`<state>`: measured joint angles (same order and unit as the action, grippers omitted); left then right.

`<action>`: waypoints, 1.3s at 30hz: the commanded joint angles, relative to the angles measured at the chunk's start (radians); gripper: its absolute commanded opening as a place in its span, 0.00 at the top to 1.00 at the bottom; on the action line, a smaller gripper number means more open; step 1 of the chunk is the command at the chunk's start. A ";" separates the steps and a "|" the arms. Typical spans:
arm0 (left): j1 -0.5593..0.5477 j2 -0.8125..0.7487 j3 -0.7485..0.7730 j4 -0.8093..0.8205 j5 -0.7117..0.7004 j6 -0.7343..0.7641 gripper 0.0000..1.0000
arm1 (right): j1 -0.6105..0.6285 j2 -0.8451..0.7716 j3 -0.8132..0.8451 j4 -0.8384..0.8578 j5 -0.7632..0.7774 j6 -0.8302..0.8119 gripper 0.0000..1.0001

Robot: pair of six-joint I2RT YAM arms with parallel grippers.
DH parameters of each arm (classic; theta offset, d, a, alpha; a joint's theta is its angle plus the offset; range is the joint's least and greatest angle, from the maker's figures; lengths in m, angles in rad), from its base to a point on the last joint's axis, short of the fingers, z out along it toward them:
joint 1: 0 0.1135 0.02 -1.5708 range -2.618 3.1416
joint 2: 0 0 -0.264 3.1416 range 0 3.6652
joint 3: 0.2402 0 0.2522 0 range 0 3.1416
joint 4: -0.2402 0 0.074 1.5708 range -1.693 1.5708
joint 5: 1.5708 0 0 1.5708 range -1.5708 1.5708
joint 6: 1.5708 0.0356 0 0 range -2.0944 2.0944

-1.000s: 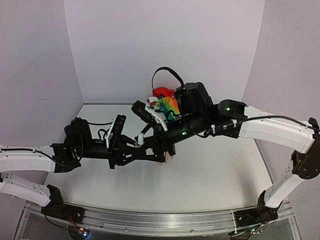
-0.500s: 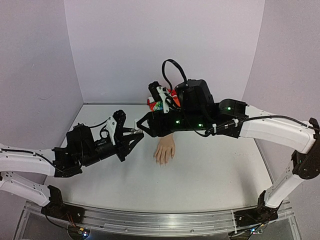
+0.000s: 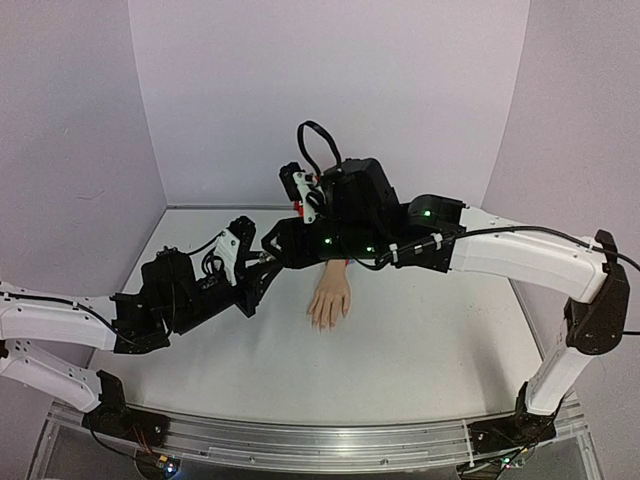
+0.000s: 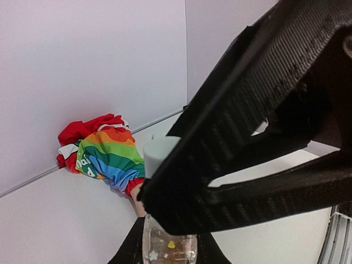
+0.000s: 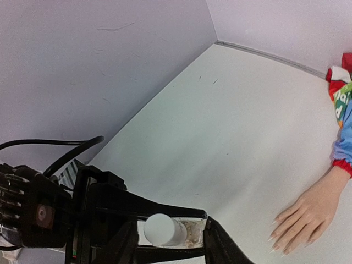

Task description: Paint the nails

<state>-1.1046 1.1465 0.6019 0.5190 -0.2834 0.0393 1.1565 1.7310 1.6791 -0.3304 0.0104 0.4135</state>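
As hand [image 3: 329, 300] lies far-to-near, nails [image 3: 322, 324] point twd near edge.

Left tool [image 5: 168, 231] clamped; right tool [image 3: 270, 243] close above.

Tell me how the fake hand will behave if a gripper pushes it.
The fake hand lies flat, palm down, so it probably slides rather than rolls. Its slim fingers may flex. The crumpled rainbow sleeve looks floppy and would likely drag along.
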 commanded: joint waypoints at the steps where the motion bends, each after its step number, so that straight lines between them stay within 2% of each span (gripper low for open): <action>1: -0.006 -0.010 0.041 0.023 -0.022 -0.029 1.00 | 0.008 0.036 0.076 -0.014 0.000 -0.026 0.73; 3: -0.006 -0.018 0.040 0.018 -0.011 -0.030 1.00 | 0.008 0.045 0.082 -0.014 -0.032 -0.032 0.77; 7: -0.006 -0.037 0.036 0.007 0.029 -0.067 1.00 | 0.008 0.036 0.072 -0.014 -0.053 -0.074 0.98; 9: -0.001 -0.054 0.030 0.004 0.099 -0.079 1.00 | 0.008 0.019 0.051 -0.013 -0.120 -0.147 1.00; 11: 0.013 -0.073 0.030 -0.012 0.253 -0.093 1.00 | 0.008 -0.010 0.014 -0.012 -0.271 -0.289 1.00; 15: 0.072 -0.103 0.029 -0.041 0.703 -0.131 1.00 | 0.008 -0.088 -0.088 -0.054 -0.813 -0.634 1.00; 18: 0.090 -0.120 0.032 -0.059 0.865 -0.147 1.00 | 0.008 -0.104 -0.108 -0.100 -0.922 -0.693 1.00; 19: 0.093 -0.126 0.030 -0.061 0.883 -0.151 1.00 | 0.008 -0.099 -0.099 -0.125 -0.918 -0.700 1.00; 22: 0.094 -0.157 0.014 -0.062 0.824 -0.151 1.00 | 0.008 -0.103 -0.102 -0.131 -0.840 -0.679 0.97; 26: 0.095 -0.180 0.013 -0.108 0.646 -0.118 1.00 | 0.008 -0.129 -0.104 -0.063 -0.571 -0.518 0.40; 28: 0.095 -0.178 0.022 -0.153 0.551 -0.090 1.00 | 0.008 -0.133 -0.091 -0.052 -0.413 -0.394 0.29; 30: 0.095 -0.170 0.032 -0.193 0.475 -0.059 1.00 | 0.008 -0.134 -0.085 -0.053 -0.294 -0.306 0.25; 32: 0.095 -0.162 0.034 -0.213 0.410 -0.029 1.00 | 0.008 -0.131 -0.086 -0.055 -0.257 -0.239 0.24; 39: 0.095 -0.141 0.033 -0.189 0.296 0.026 1.00 | 0.008 -0.063 -0.005 -0.147 -0.100 -0.102 0.31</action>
<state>-1.0115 0.9979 0.5911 0.2932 0.1240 0.0190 1.1621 1.6265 1.5868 -0.4206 -0.2473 0.1784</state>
